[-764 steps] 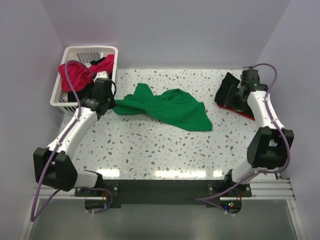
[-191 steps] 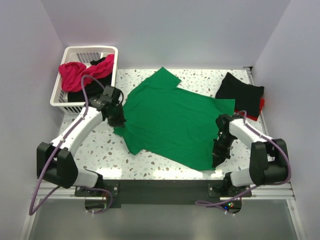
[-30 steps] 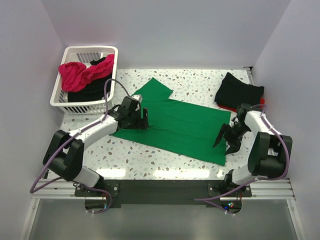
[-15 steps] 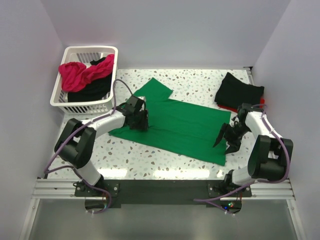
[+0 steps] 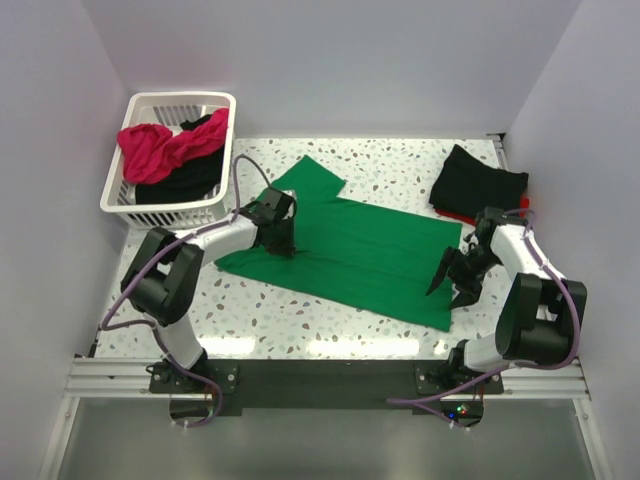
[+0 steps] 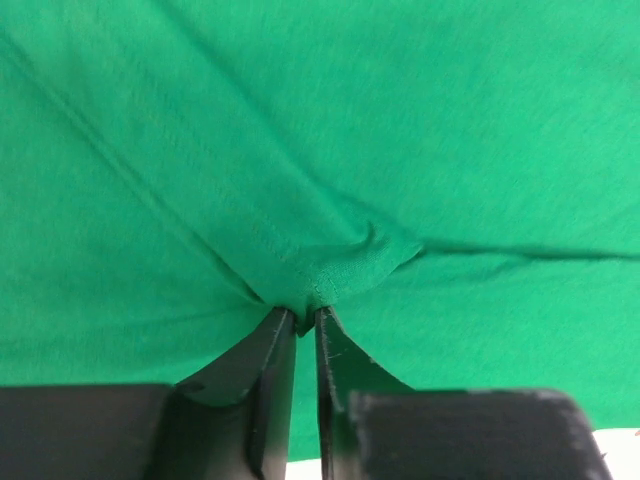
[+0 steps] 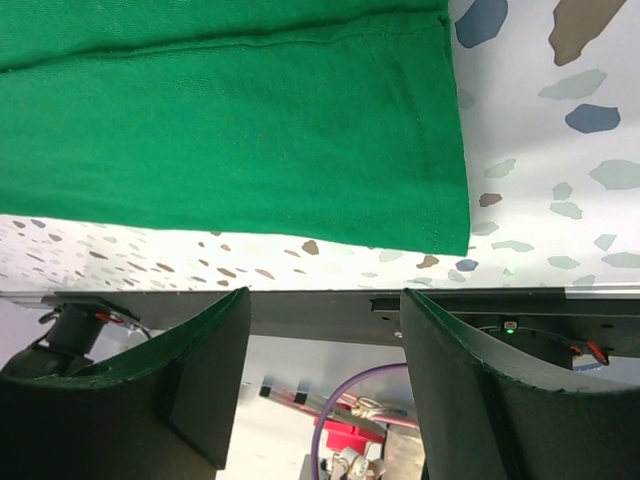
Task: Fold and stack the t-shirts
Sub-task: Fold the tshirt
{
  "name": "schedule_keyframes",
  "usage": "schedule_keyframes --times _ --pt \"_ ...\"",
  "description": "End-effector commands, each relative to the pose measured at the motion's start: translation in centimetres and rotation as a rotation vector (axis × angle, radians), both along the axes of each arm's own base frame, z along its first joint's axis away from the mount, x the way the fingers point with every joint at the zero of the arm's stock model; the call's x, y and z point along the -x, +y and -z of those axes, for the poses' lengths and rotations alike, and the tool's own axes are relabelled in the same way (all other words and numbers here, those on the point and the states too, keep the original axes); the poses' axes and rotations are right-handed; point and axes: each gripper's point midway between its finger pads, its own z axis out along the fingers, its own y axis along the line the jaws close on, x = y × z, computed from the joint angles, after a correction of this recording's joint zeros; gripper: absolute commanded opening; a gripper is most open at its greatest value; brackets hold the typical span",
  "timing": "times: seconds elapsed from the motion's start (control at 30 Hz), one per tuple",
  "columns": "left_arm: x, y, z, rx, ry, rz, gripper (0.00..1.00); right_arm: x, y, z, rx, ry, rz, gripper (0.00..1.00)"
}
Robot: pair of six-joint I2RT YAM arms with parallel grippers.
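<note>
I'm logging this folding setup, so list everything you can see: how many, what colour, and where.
green t-shirt: one, bright green, lying partly folded across the middle of the table
pink t-shirt: one, magenta-pink, on top in the basket
black cloth: at least one piece, black, in the basket beneath the pink one
folded black t-shirt: one, black, far right of the table
red t-shirt: one, red, only an edge showing under the folded black one
basket: one, white, slatted, far left corner
table: one, white with speckles
left hand: one, black, pinching the green t-shirt
right hand: one, black, open, at the green t-shirt's near right corner
</note>
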Motion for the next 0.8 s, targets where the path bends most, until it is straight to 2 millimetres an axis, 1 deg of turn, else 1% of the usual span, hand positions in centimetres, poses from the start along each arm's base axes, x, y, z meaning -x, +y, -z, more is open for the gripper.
schedule_keyframes --times 0.0,0.03,0.07,0.1,0.13,0.17,0.2,0.23,0.27,0.3,0.33,0.4,0.47,0.5,0.53,0.57,0.77 --pt "-2.4 -1.6 -1.8 0.036 -0.074 0.030 0.14 0.5 0.5 -0.5 -0.025 -0.003 0.009 0.64" --pt "-2.9 -1.8 -1.9 0.031 -0.079 0.041 0.08 0.5 0.5 -0.5 -0.024 -0.005 0.009 0.64" --pt "-3.1 -1.9 -1.8 0.025 -0.079 0.046 0.06 0.4 0.5 -0.5 -0.024 -0.006 0.010 0.64" --pt "-3.5 -2.2 -2.2 0.021 -0.088 0.052 0.02 0.4 0.5 -0.5 -0.024 -0.006 0.012 0.64" --pt "-3.6 -2.3 -2.2 0.012 -0.091 0.065 0.01 0.4 0.5 -0.5 -0.024 -0.006 0.013 0.64" --pt "-3.8 -2.3 -1.8 0.002 -0.082 0.068 0.01 0.4 0.5 -0.5 -0.024 -0.005 0.013 0.64" --pt "-4.3 -2.6 -2.0 -0.001 -0.089 0.075 0.01 0.4 0.5 -0.4 -0.024 -0.005 0.015 0.64" --pt "-4.2 -2.6 -1.9 -0.014 -0.079 0.085 0.01 0.4 0.5 -0.4 -0.024 -0.004 0.016 0.64" --pt "-4.2 -2.7 -1.2 -0.024 -0.061 0.094 0.01 0.5 0.6 -0.3 -0.026 -0.001 0.016 0.64" --pt "-4.5 -3.0 -1.3 -0.028 -0.062 0.103 0.00 0.5 0.6 -0.2 -0.027 -0.002 0.015 0.64" --pt "-4.5 -3.1 -0.9 -0.037 -0.055 0.118 0.00 0.5 0.6 -0.2 -0.029 0.000 0.017 0.64" --pt "-4.8 -3.8 -1.1 -0.035 -0.063 0.136 0.00 0.5 0.6 -0.1 -0.029 0.001 0.018 0.64" --pt "-4.7 -4.0 -0.5 -0.050 -0.051 0.153 0.00 0.6 0.7 -0.1 -0.030 0.004 0.017 0.64" --pt "-5.0 -4.5 -0.9 -0.048 -0.061 0.162 0.00 0.6 0.6 -0.1 -0.030 0.004 0.015 0.64" --pt "-4.9 -4.5 -0.7 -0.060 -0.049 0.172 0.01 0.6 0.7 0.0 -0.031 0.004 0.017 0.64" --pt "-4.8 -4.5 -0.2 -0.071 -0.039 0.178 0.01 0.6 0.7 0.0 -0.032 0.007 0.017 0.64" --pt "-4.7 -5.1 0.2 -0.103 -0.027 0.218 0.07 0.5 0.7 0.0 -0.033 0.007 0.019 0.65"
